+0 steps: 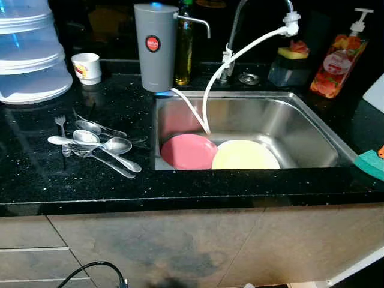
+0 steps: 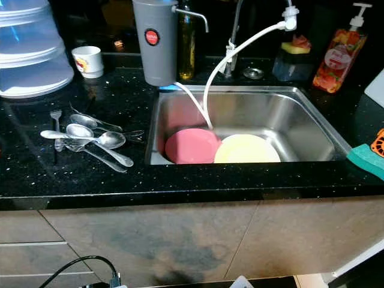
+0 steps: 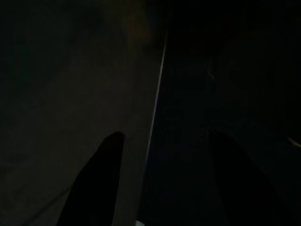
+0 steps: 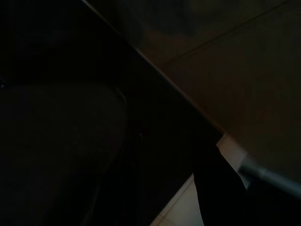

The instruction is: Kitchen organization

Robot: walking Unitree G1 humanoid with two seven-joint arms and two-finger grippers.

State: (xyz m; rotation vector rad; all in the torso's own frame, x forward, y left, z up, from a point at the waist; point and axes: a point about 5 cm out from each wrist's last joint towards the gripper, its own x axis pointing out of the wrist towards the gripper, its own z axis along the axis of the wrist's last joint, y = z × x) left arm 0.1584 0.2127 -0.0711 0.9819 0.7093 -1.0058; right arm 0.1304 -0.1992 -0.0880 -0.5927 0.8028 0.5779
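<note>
Steel spoons (image 1: 102,146) and a fork (image 1: 62,135) lie heaped on the black counter (image 1: 180,186) at nine o'clock of the sink (image 1: 312,135), handles mostly towards four o'clock. A pickup should pinch one handle crosswise. Left gripper (image 3: 162,155) fingers stand apart; right gripper's state cannot be told

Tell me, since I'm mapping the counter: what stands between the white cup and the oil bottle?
The grey water filter canister stands between the white cup and the oil bottle, at the back of the black counter, seen in both eye views.
</note>
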